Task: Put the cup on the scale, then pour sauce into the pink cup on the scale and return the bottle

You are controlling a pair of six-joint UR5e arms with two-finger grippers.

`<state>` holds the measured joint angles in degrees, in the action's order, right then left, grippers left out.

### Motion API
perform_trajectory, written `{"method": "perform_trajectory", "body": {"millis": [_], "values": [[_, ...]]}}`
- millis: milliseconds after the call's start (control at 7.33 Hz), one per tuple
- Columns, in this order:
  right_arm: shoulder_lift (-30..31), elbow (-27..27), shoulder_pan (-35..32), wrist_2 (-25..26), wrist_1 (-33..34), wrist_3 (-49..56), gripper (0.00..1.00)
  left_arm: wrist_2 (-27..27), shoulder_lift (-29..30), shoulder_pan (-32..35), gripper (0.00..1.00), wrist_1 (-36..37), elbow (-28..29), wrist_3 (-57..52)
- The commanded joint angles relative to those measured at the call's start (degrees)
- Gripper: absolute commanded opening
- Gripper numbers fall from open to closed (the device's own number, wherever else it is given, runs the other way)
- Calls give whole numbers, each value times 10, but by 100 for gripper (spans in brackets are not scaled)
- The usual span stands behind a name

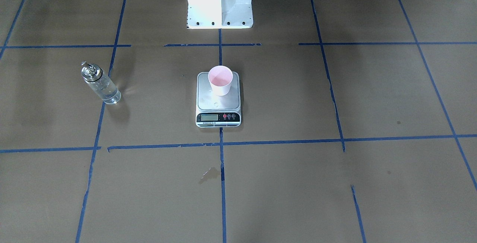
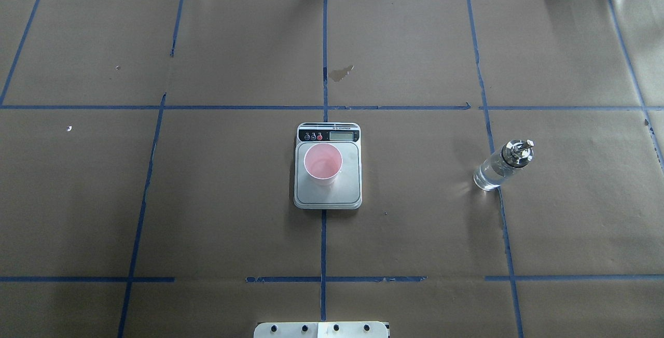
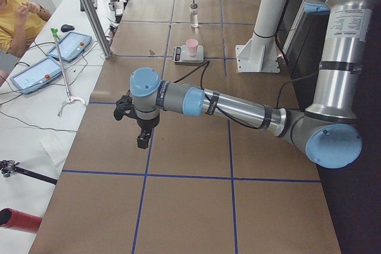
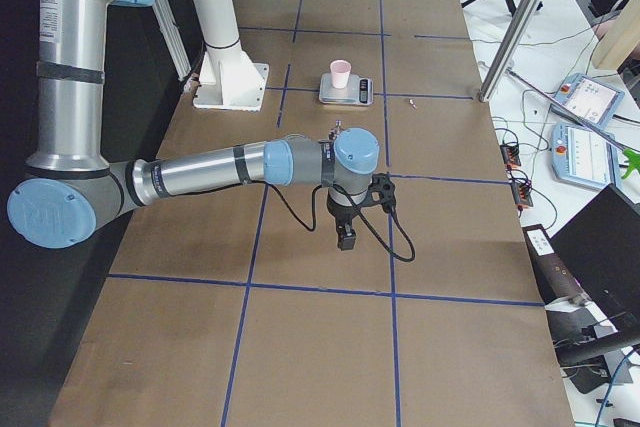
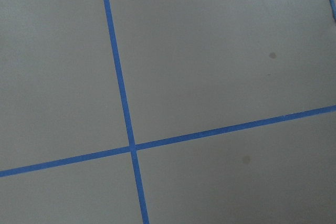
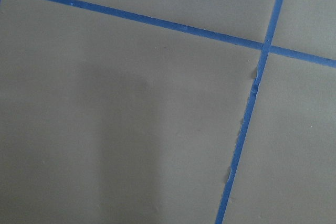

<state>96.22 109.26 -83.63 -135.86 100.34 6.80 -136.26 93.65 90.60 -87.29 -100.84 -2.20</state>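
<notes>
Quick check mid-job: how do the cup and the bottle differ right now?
The cup sits on the scale; the bottle stands on the table, to the robot's right. The cup is opaque, pink inside; the bottle is clear glass. The cup is open-topped; the bottle has a silver spout cap. Both stand upright.

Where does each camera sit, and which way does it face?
Front-facing: across the table, facing the robot's base, down on cup, scale, bottle; no arms.
Overhead: behind the robot, looking forward; only base's edge shows.
Exterior left: table's left end; left arm near, left gripper pointing down.
Exterior right: opposite end; right arm near, right gripper pointing down.
Left wrist: down on a tape cross; no fingers show.
Right wrist: likewise.
Shared: all four exterior views show cup on scale.
</notes>
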Motion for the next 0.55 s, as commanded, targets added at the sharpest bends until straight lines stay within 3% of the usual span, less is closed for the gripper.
{"method": "perform_trajectory", "body": {"millis": [0,409], "values": [[-1,2,0,1,0,-2,100,-1,-2,9,100,-5,40,-2],[-3,7,0,1,-1,-2,100,-1,8,8,100,-76,109,-4]]}}
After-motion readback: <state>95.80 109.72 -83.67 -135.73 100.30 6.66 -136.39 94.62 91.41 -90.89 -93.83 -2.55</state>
